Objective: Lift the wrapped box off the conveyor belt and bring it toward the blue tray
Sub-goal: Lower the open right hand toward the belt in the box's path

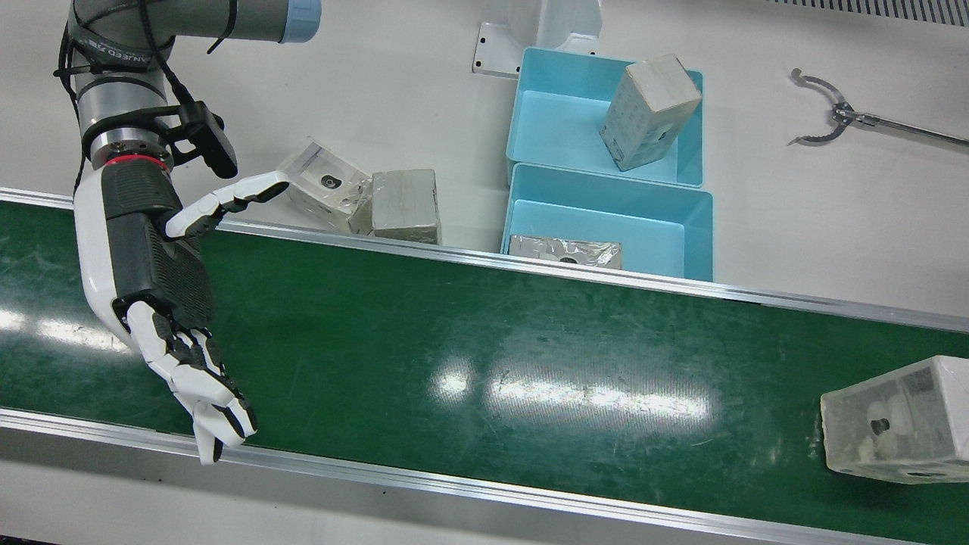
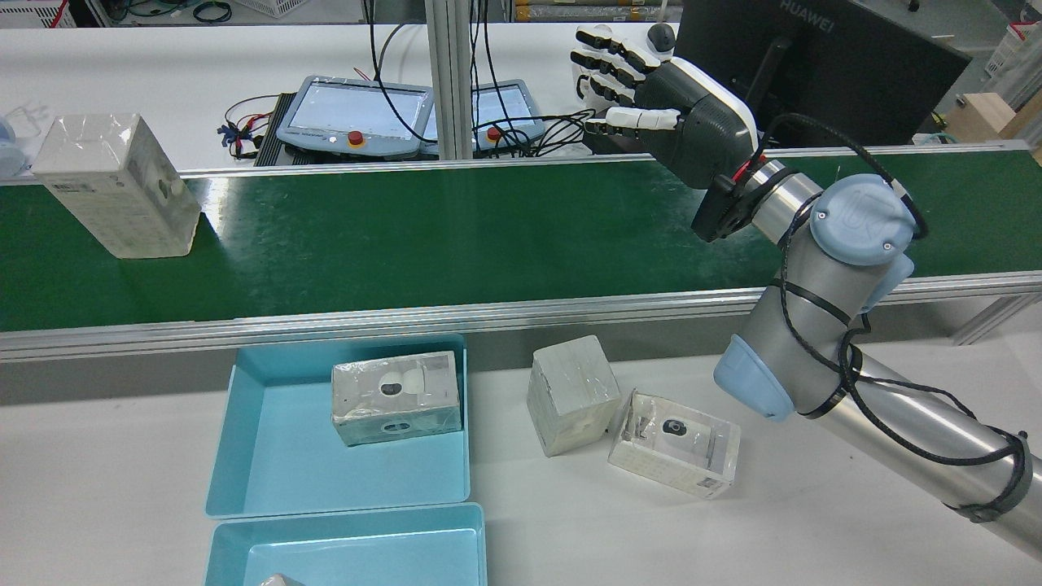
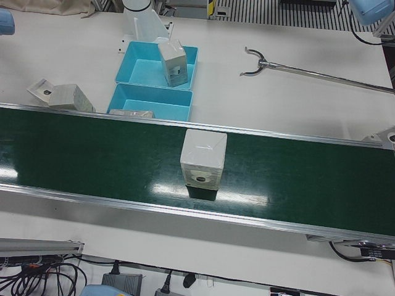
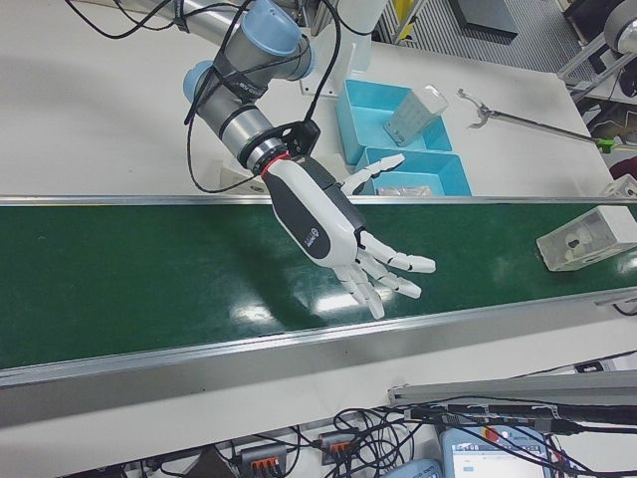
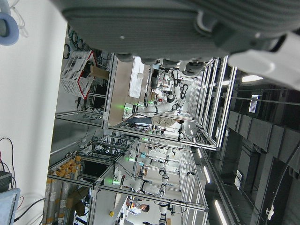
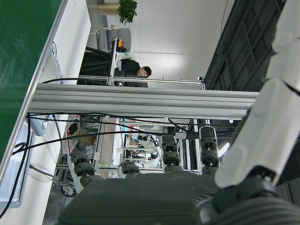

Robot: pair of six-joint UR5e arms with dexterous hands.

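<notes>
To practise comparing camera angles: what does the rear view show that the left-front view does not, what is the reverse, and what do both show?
Only the rear view shows the right hand, open above the belt. Only the left-front view shows the metal grabber tool on the table. Both show the wrapped box standing on the green conveyor belt and the blue trays.

Front view: nearly overhead the conveyor belt (image 1: 484,363).
Rear view: high behind, facing across belt.
Side-front views: oblique, farther off, each covering one belt half.
Hand views: sideways, close.
</notes>
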